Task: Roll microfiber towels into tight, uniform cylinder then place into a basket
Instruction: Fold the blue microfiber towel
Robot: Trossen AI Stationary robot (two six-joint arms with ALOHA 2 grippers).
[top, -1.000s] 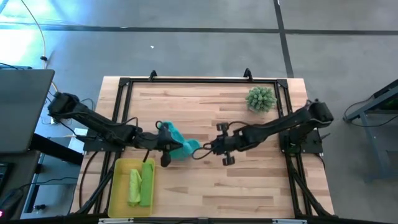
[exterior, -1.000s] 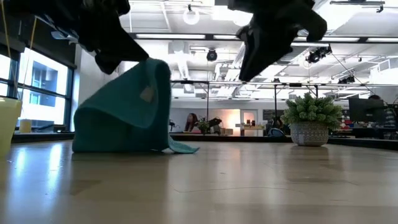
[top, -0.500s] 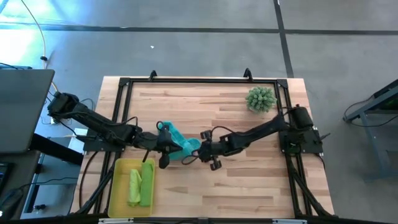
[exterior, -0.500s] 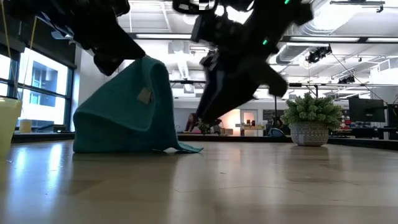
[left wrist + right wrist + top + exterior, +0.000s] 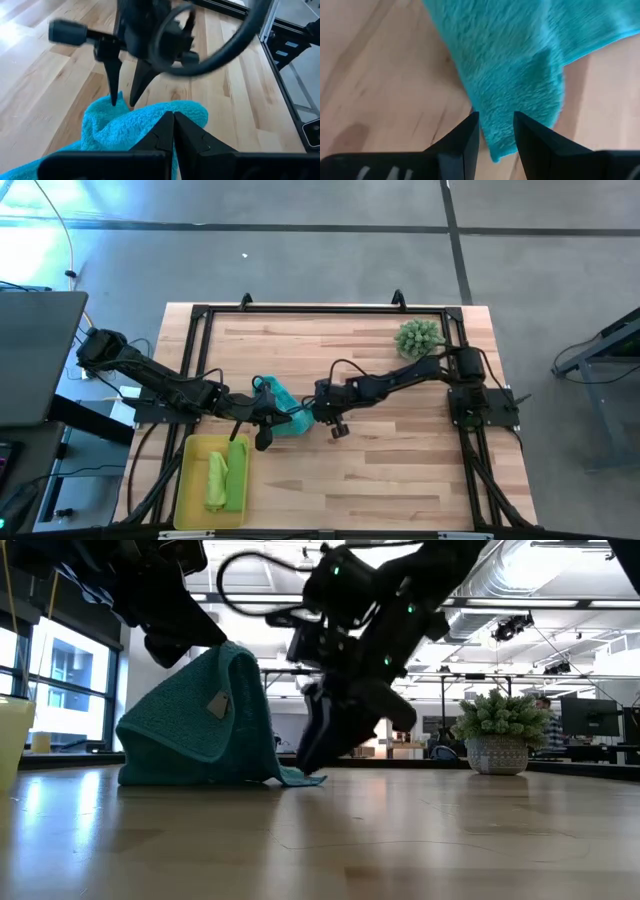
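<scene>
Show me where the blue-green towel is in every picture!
High view: the teal towel sits mid-table, between both arms.
Low view: a lifted heap at left.
Left wrist view: bottom centre.
Right wrist view: fills the upper right.
Shared landmark: the right gripper beside it.

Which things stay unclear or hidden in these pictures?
- Low view: the basket is cut off at the left edge, so its green towels are unseen.
- High view: the arms cover the teal towel, hiding its fold.
- Low view: the towel's tag is too small to read.
</scene>
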